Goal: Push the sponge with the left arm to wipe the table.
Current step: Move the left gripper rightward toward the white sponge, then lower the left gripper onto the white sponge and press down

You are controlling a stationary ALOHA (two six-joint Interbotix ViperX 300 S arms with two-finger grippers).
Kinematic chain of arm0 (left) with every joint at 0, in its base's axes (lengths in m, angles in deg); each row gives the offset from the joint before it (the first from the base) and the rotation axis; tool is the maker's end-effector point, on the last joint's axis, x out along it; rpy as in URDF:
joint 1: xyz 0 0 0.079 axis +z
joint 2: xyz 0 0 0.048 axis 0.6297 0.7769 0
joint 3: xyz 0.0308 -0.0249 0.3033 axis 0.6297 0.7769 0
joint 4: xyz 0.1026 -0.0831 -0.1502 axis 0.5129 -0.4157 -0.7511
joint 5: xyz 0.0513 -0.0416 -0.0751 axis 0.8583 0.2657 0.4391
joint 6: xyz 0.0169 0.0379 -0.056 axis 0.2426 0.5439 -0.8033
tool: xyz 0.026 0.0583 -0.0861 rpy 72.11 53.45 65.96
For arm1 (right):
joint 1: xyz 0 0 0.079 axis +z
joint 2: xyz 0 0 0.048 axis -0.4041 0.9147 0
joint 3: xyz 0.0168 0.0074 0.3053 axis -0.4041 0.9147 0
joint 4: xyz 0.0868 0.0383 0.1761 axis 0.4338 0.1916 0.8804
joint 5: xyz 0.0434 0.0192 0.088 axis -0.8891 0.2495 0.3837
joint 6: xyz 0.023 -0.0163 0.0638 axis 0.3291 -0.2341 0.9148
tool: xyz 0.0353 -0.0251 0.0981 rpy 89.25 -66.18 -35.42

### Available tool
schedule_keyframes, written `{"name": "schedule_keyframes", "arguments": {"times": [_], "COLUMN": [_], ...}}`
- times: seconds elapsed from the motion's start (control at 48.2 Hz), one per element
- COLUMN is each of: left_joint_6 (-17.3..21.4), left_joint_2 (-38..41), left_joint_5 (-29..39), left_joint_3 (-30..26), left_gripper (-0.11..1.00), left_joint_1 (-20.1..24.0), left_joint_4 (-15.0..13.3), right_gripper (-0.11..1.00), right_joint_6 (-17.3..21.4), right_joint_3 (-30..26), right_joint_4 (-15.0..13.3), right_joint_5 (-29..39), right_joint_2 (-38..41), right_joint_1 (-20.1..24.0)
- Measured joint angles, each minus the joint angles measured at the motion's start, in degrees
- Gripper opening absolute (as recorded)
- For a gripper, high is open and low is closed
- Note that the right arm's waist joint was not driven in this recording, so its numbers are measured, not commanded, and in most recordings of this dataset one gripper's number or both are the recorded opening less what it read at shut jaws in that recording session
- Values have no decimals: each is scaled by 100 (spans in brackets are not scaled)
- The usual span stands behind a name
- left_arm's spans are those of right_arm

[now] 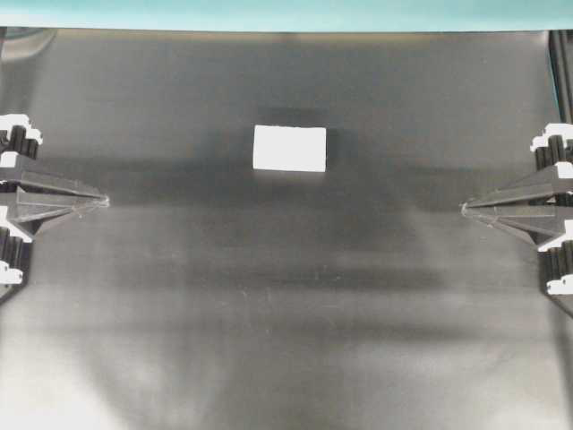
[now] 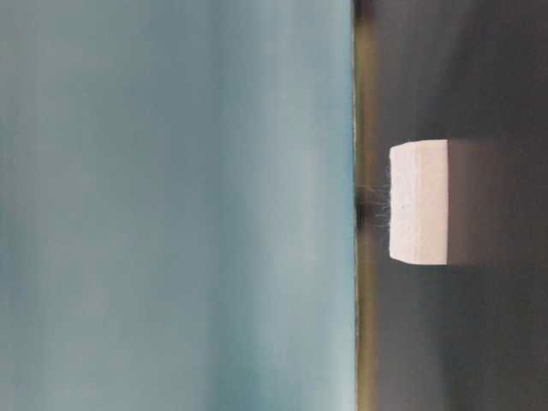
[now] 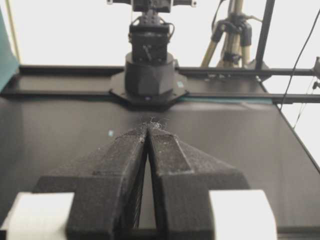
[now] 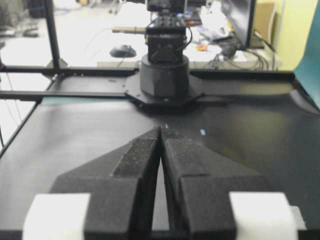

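The white sponge lies flat on the black table, a little beyond the middle; the table-level view shows the sponge side-on. My left gripper sits at the left edge, shut, its pointed tips meeting with nothing between them; it is well to the left of the sponge and slightly nearer. In the left wrist view the left gripper has a wisp of lint at its tip. My right gripper rests at the right edge, shut and empty, as the right gripper also shows in its wrist view. The right wrist view shows part of the sponge.
A teal strip runs along the table's far edge. The opposite arm's base stands at the far end in the left wrist view, and the other base in the right one. A small pale fleck lies on the table.
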Motion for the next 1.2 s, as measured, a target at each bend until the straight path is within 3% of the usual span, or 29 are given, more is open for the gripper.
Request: {"name": "schedule_keyframes", "arguments": {"times": [0.042,0.104,0.187,0.27,0.561,0.81,0.997,1.204], "left_joint_6": [-53,-439,-967,-1354,-1433,-1450,-1459,-1503], "left_joint_2": [44,325,782,1195,2865,4632,5590,6434], "left_joint_5": [18,88,132,176,387,615,870,1011], "left_joint_3": [9,0,-114,-352,-1257,-2479,-3375,-4219], "left_gripper": [7,9,1,1,1,4,24,63], "left_joint_1": [0,35,193,396,1028,1362,1635,1890], "left_joint_4": [44,167,202,220,220,229,229,220], "right_gripper": [6,13,1,0,0,0,0,0], "right_joint_6": [9,0,9,9,0,0,0,0], "right_joint_3": [18,105,132,132,167,272,316,360], "right_joint_4": [0,0,9,0,9,26,35,35], "right_joint_5": [9,62,167,220,545,650,659,659], "right_joint_2": [0,0,-9,-9,-26,-35,-79,-105], "right_joint_1": [0,0,0,0,0,0,0,0]}}
